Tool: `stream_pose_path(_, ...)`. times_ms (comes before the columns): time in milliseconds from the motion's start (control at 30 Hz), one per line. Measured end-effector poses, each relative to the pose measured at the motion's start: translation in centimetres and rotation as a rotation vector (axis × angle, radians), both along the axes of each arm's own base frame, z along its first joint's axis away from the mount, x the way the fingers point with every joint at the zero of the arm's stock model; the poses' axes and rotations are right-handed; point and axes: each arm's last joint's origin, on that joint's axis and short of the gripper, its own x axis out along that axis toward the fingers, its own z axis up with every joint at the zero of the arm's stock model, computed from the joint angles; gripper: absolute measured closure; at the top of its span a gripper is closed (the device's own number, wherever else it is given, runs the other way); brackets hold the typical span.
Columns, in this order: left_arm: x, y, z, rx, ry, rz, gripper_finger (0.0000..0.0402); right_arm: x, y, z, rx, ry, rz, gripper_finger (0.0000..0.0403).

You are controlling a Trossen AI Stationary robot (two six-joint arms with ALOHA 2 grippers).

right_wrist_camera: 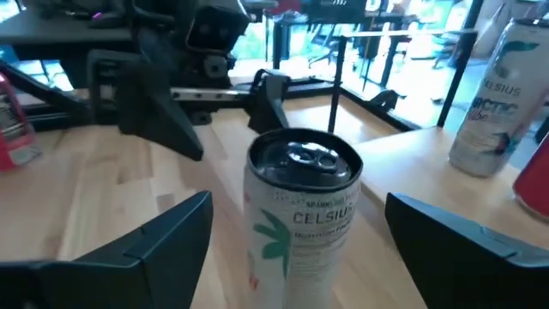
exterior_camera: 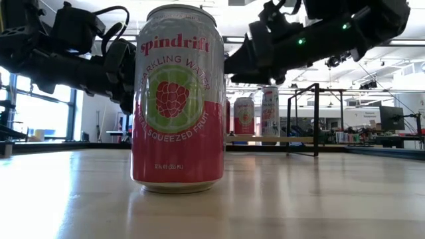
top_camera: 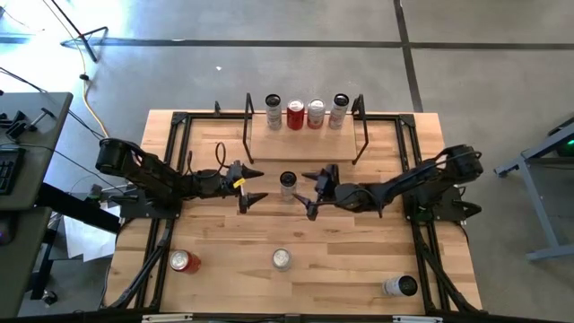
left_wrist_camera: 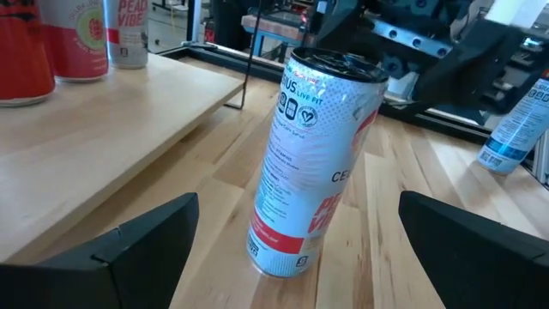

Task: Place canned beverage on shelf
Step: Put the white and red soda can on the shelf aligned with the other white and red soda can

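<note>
A white Celsius can (top_camera: 287, 185) stands upright mid-table, just in front of the shelf (top_camera: 305, 135), which carries four cans. The right gripper (top_camera: 316, 190) and left gripper (top_camera: 255, 185) flank it, both with fingers spread wide, neither touching the can

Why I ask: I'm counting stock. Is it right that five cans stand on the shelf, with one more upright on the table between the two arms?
Not quite: the high view shows four cans on the shelf, not five. One can does stand upright between the arms.
</note>
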Motion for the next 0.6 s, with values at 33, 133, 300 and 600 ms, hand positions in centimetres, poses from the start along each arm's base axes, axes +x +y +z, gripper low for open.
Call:
stream_pose_path(33,0.0,0.0,0.0,0.0,0.0,0.0,0.0009,0.1,-0.1,-0.2,-0.012,-0.006,-0.011,0.0071)
stream_pose_path(133,0.0,0.0,0.0,0.0,0.0,0.0,0.0009,0.5,-0.5,-0.6,-0.021,-0.03,-0.053,0.0071)
stream_pose_path(300,0.0,0.0,0.0,0.0,0.0,0.0,0.0009,1.0,-1.3,-1.2,0.002,-0.054,-0.026,0.0071)
stream_pose_path(600,0.0,0.0,0.0,-0.001,0.0,0.0,0.0009,3.4,-1.6,-0.9,0.019,-0.076,-0.022,0.0071)
